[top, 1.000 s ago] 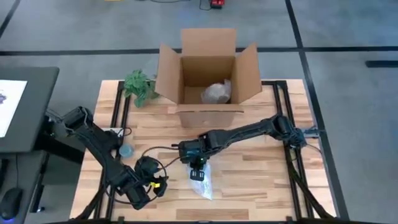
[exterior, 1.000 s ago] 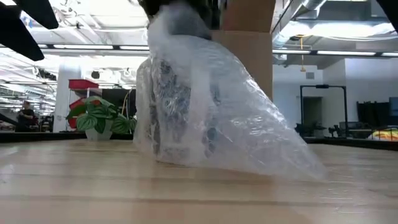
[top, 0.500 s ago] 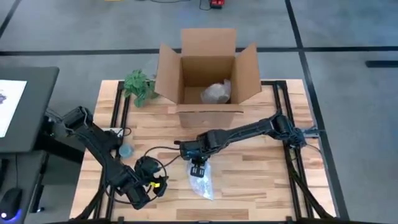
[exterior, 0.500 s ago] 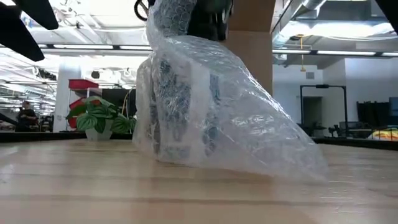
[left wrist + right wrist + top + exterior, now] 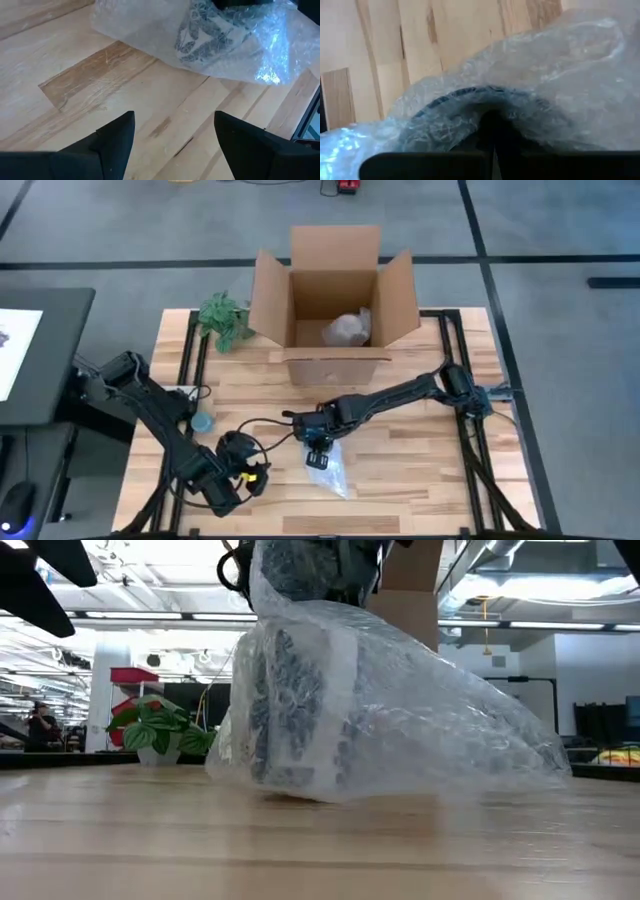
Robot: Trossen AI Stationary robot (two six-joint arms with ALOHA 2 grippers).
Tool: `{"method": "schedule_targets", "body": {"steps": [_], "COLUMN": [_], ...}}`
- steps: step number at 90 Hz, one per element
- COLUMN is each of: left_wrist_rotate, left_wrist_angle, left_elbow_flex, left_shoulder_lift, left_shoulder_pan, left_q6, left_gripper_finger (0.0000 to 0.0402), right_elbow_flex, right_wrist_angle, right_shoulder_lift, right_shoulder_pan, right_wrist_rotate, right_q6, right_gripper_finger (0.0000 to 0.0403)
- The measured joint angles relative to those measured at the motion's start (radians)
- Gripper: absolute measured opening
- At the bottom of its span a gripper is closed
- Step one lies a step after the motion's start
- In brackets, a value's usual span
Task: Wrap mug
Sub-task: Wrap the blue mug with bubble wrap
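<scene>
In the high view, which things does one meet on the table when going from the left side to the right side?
Small blue cap → green plant → left claw, open → right claw, shut on the bubble-wrapped mug. The cardboard box spans too wide to place in this order.

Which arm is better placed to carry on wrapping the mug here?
Probably the right: the right gripper is already clamped on the bubble wrap over the mug. The left gripper hangs open beside it, off the wrap.

White mug (image 5: 300, 710) with dark blue leaf pattern, in clear bubble wrap (image 5: 450, 740) on pale wooden table (image 5: 300, 850)
</scene>
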Motion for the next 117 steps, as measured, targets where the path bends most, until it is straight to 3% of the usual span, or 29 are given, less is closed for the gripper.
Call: {"method": "schedule_targets", "body": {"steps": [33, 40, 78, 94, 117], "left_wrist_rotate": [-0.004, -0.004, -0.007, -0.012, -0.013], "left_wrist_angle": [0.0, 0.0, 0.0, 0.003, 0.003], "left_elbow_flex": [0.0, 0.0, 0.0, 0.0, 0.0], "left_shoulder_lift": [0.0, 0.0, 0.0, 0.0, 0.0], "left_shoulder_pan": [0.0, 0.0, 0.0, 0.0, 0.0], "left_q6": [0.001, 0.001, 0.001, 0.001, 0.0], "left_gripper_finger": [0.0251, 0.0251, 0.0251, 0.0251, 0.0251], "right_elbow_flex": [0.316, 0.339, 0.166, 0.054, 0.063], "right_wrist_angle": [-0.278, -0.287, -0.191, -0.068, -0.076], "right_shoulder_lift": [-0.001, -0.001, 0.063, 0.056, 0.036], "right_shoulder_pan": [0.001, 0.0, 0.028, 0.019, 0.013], "right_wrist_rotate": [-0.03, -0.082, -0.129, -0.128, -0.125], "right_q6": [-0.059, -0.071, -0.091, -0.106, -0.133], "right_gripper_finger": [0.0, 0.0, 0.0, 0.0, 0.0]}}
